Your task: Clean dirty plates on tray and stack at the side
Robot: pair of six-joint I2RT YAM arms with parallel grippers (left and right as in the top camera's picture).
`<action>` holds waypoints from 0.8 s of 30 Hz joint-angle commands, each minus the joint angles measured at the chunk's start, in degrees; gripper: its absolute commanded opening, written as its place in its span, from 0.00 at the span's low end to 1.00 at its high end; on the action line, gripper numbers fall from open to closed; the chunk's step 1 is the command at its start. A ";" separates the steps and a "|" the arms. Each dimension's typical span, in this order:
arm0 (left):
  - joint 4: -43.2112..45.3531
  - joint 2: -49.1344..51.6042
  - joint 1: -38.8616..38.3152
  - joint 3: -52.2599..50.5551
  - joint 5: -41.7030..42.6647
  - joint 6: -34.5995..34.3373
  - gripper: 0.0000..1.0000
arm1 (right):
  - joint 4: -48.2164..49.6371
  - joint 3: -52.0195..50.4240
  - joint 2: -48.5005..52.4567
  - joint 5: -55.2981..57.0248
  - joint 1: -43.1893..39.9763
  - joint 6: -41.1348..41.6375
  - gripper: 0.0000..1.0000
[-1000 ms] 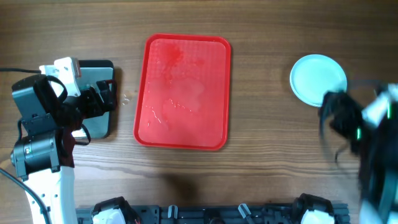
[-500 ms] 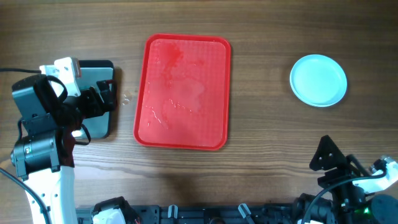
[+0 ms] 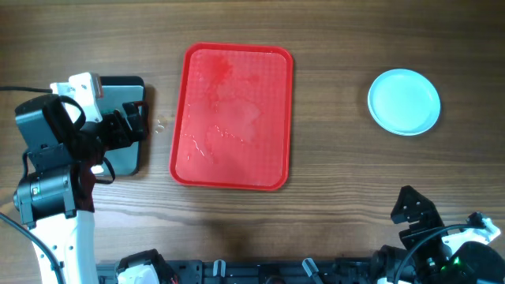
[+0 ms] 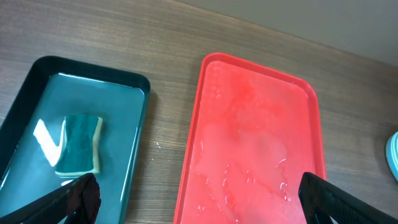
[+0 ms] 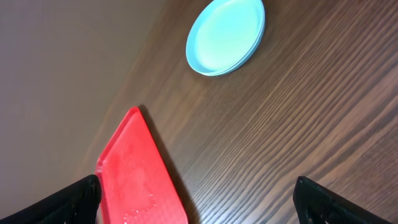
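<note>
Right gripper (image 3: 412, 207) well apart from plates (image 3: 404, 101)

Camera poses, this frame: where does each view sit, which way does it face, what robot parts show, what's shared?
Overhead: fixed above table, looking straight down on red rectangular plastic tray; left arm, right arm show.
Left wrist: above table's left, facing black rectangular tray with green sponge and red tray; open left tool shows.
Right wrist: low, tilted, facing stacked pale turquoise round plates; open right tool shows.
Shared: all three see the red tray.
</note>
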 commanded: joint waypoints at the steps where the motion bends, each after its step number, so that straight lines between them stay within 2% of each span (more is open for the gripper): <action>1: 0.13 0.07 -0.22 0.17 0.70 -0.13 1.00 | -0.02 -0.35 -0.79 1.20 0.17 2.05 1.00; 6: -0.85 0.04 -0.22 0.17 -0.17 -0.13 1.00 | -0.02 -0.35 -0.79 1.20 0.17 2.05 1.00; 11: -7.89 -0.74 -0.22 0.17 1.33 -3.04 1.00 | -0.02 -0.35 -0.79 1.20 0.17 2.05 1.00; 14: -8.94 -3.15 -0.28 -0.61 7.74 3.02 1.00 | -0.02 -0.35 -0.79 1.20 0.17 2.05 1.00; 17: -8.85 -7.15 -0.26 -2.34 9.51 4.44 1.00 | -0.02 -0.35 -0.79 1.20 0.17 2.08 1.00; 22: -4.90 -16.81 -0.24 -10.73 9.44 2.93 1.00 | -0.02 -0.35 -0.79 1.20 0.17 2.08 1.00; 24: 1.44 -24.06 -0.11 -18.53 8.28 -2.86 1.00 | -0.02 -0.35 -0.79 1.20 0.17 2.03 1.00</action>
